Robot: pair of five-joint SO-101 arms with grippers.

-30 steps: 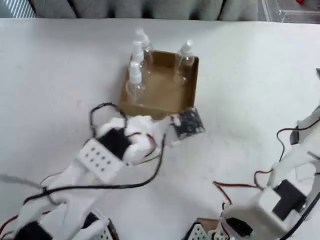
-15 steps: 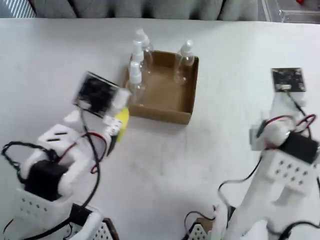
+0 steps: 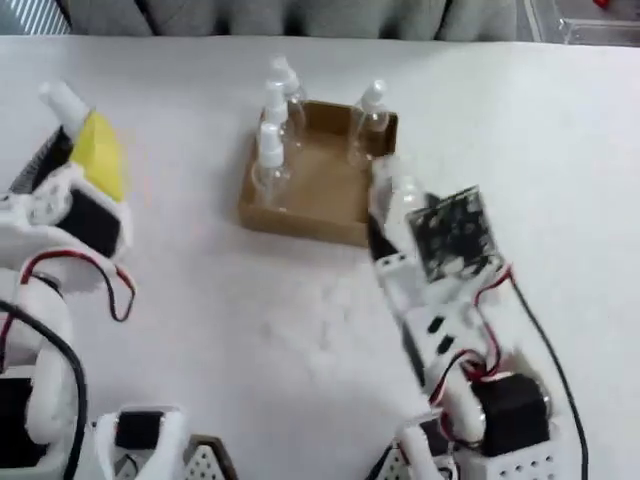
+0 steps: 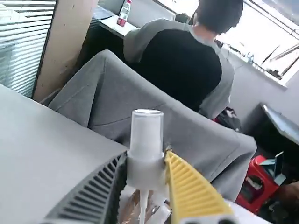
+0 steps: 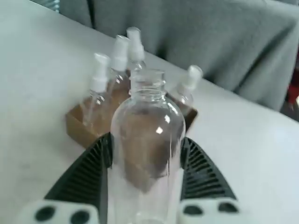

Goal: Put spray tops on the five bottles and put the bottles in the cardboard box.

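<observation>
On the table, in the high view, the cardboard box (image 3: pixel 310 190) holds four capped bottles (image 3: pixel 268 165). Just beside its near corner the right gripper (image 3: pixel 390 215) is closed around an uncapped bottle (image 3: pixel 398 192), partly hidden by a circuit board (image 3: pixel 450 235). In the left wrist view, the left gripper (image 4: pixel 145 163) pinches a spray top (image 4: pixel 146 135), well apart from the box; its tube is hard to make out. In the right wrist view, the uncapped bottle's base is cut off.
</observation>
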